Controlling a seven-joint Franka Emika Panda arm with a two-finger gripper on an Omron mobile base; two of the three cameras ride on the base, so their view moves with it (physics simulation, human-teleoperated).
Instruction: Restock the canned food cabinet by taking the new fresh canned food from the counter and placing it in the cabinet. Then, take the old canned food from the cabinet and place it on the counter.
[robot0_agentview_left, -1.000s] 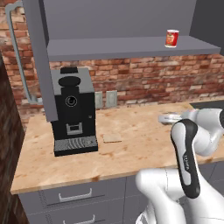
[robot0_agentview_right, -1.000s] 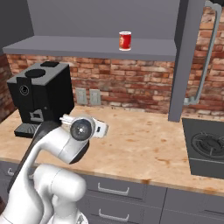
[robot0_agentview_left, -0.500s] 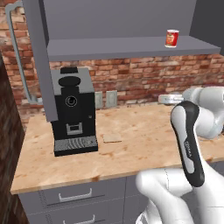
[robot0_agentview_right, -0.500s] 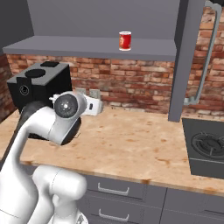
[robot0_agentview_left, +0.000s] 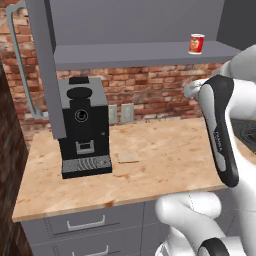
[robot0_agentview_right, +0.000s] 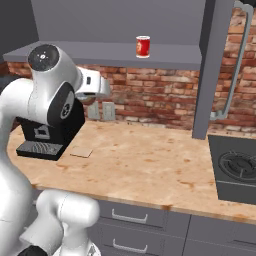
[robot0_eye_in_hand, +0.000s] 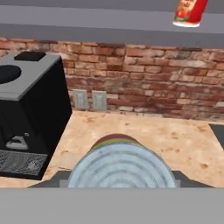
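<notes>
Carrying the new fresh canned food (robot0_eye_in_hand: 118, 168) up toward the cabinet (robot0_agentview_left: 145, 52), first half of the task. Filling the bottom centre of the hand view with its ribbed grey lid, a sliver of yellow-orange and red label peeking behind, sitting right at the gripper (robot0_eye_in_hand: 119, 178) and so judged clamped in it, though fingertips themselves hidden behind the can. Hanging well above the counter (robot0_agentview_right: 150, 160), below the grey shelf board, with the hand camera looking toward the brick wall and the two wall sockets (robot0_eye_in_hand: 89, 99).

Standing upright on the shelf toward its right end: the old canned food (robot0_agentview_left: 196, 43), red with a white rim, glimpsed at the top right of the hand view. Sitting at the left of the counter: a black coffee machine (robot0_agentview_left: 82, 127).

Next, judging by the height gap: lifting further to clear the shelf edge, then reaching forward and setting the can down on bare shelf beside the red one, without knocking it.

Compared with a second ago: having risen markedly, elbow and wrist now up near shelf level in both base views, where earlier hanging low just over the counter; red can and coffee machine unmoved
</notes>
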